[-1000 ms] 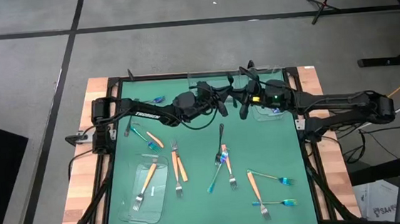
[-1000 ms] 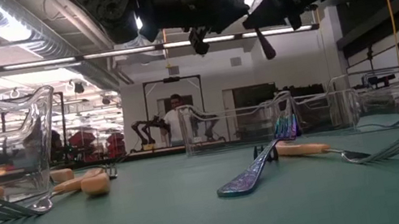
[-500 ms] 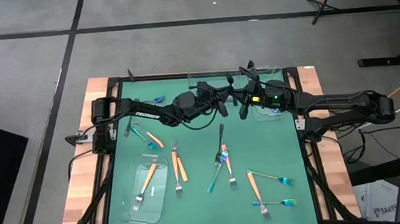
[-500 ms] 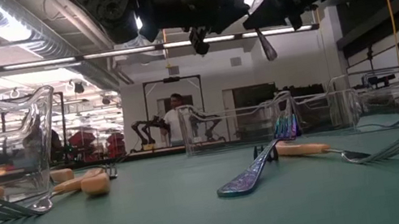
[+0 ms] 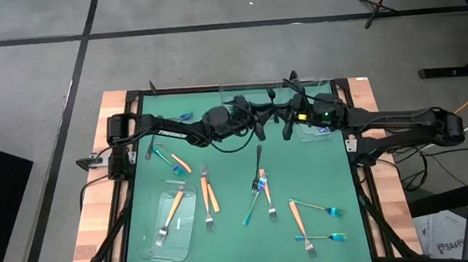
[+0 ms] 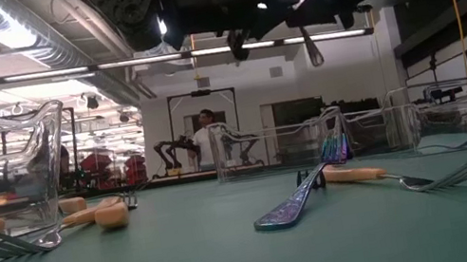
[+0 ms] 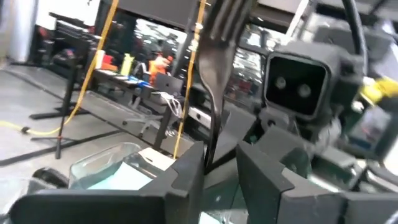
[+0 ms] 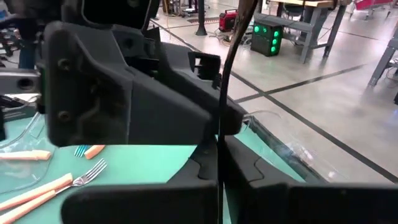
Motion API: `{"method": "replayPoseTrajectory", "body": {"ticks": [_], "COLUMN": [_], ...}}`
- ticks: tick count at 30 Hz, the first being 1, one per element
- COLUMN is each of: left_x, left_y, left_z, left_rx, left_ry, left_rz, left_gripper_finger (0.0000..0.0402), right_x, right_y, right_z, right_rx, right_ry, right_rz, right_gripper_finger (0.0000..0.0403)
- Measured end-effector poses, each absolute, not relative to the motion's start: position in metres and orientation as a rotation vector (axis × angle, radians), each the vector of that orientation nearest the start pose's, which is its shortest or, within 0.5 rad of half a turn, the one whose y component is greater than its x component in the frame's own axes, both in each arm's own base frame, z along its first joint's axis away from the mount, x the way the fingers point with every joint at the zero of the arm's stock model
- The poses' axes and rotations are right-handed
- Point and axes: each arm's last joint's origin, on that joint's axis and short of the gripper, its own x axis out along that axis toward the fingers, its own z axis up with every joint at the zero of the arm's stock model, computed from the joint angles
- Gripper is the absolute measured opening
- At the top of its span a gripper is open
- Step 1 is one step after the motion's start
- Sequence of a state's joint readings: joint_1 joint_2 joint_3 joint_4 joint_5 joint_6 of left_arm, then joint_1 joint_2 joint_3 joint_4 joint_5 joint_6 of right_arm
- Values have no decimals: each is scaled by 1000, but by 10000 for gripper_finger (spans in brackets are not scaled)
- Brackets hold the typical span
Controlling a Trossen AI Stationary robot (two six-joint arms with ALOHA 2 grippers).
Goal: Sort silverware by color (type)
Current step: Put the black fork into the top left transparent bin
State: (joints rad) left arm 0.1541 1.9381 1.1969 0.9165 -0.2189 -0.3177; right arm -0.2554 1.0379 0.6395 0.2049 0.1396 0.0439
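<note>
Both arms meet high over the far middle of the green mat. My right gripper (image 8: pixel 219 180) is shut on a black fork (image 7: pixel 214 37), one piece of the silverware, which stands upright with its tines up. My left gripper (image 7: pixel 219 165) is open, with one finger on each side of the fork's handle; whether a finger still touches it, I cannot tell. More silverware lies flat on the mat: another black fork (image 5: pixel 258 158), orange-handled forks (image 5: pixel 209 191) and teal forks (image 5: pixel 332 211). My right gripper pinches the black fork's thin handle (image 8: pixel 220 155) between its two fingers. The fingers come about level from the table's right side and lie across the handle. The fork stands upright, tines up, lifted well clear of the mat.
A clear tray (image 5: pixel 172 222) at the near left holds an orange-handled fork. Two more clear trays stand at the far edge (image 5: pixel 239 93) and the far right (image 5: pixel 317 128). Loose forks lie across the middle and near right of the mat (image 5: pixel 226 249).
My left gripper has opened and let go of the black fork, and its wrist has turned a little. The fork stays upright in my right gripper. Neither arm has shifted its place.
</note>
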Motion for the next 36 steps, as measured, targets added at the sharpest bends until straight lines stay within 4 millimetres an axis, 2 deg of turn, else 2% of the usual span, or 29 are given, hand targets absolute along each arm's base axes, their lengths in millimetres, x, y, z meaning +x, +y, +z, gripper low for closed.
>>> {"method": "replayPoseTrajectory", "body": {"ticks": [8, 17, 21, 27, 36], "left_x": [410, 376, 359, 337, 317], "left_y": [81, 81, 76, 70, 65], "left_z": [262, 277, 289, 304, 313], "left_rx": [-301, -337, -372, -400, -398], "left_ry": [-67, 265, 344, 406, 490], "left_rz": [258, 277, 293, 292, 301], "left_gripper_finger": [89, 89, 89, 89, 89], "right_x": [208, 212, 216, 225, 245], "right_y": [-60, -61, -68, -93, -142], "right_z": [295, 322, 325, 318, 287], "right_rx": [9, -81, -112, -106, -109], "right_ry": [291, 329, 358, 412, 557], "right_rz": [-420, -404, -422, -445, -411], "right_gripper_finger": [0, 0, 0, 0, 0]}}
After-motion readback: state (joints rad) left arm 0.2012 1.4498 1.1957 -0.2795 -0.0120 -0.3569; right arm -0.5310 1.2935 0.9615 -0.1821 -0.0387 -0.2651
